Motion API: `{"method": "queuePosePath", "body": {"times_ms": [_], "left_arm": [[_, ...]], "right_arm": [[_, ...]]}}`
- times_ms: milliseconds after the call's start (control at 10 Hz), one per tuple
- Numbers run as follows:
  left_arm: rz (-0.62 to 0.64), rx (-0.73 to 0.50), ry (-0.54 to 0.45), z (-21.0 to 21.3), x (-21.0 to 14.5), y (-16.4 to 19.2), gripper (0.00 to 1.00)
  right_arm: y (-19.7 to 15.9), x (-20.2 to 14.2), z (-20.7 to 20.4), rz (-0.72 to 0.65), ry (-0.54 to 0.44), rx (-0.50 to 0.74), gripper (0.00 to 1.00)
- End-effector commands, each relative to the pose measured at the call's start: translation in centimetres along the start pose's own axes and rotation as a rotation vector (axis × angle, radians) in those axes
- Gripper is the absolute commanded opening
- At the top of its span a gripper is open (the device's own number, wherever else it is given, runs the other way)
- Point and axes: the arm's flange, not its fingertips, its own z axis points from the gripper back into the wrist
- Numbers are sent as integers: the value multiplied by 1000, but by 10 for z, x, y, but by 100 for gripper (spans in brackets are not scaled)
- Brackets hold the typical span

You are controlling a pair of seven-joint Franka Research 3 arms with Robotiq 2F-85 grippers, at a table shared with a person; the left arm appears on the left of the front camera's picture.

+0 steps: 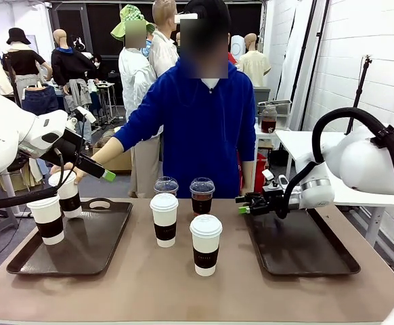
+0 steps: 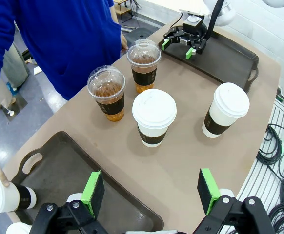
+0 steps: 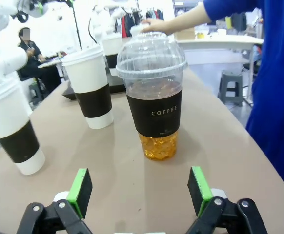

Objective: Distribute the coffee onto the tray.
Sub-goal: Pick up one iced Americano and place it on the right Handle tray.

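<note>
Two white sleeved coffee cups [image 1: 48, 218] [image 1: 68, 196] stand on the left tray [image 1: 89, 254]; a person's hand [image 1: 80, 173] rests on the farther one. Between the trays on the table stand two more white cups [image 1: 164, 219] [image 1: 205, 244] and two clear dome-lidded cups [image 1: 166, 186] [image 1: 202, 195]. My left gripper [image 1: 99, 152] hangs open above the left tray, its pads [image 2: 93, 192] empty. My right gripper [image 1: 242, 204] is open and low over the right tray's [image 1: 305, 247] far left corner. It points at the nearer clear cup [image 3: 154, 114], a short way off.
The person in blue stands at the far edge, one arm stretched over the left tray. The right tray holds nothing. Bare tabletop [image 1: 136, 284] runs along the front edge. Cables [image 2: 278, 146] lie coiled beside the table.
</note>
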Motion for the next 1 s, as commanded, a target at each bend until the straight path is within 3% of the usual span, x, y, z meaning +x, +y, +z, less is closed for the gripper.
{"method": "queuePosePath", "body": {"times_ms": [0, 900], "left_arm": [[6, -12, -8, 0, -2, 1, 100], [6, -12, -8, 0, -2, 1, 100]], "right_arm": [[-15, -7, -12, 33, -21, -18, 100], [-36, 3, -62, 68, -62, 22, 100]]}}
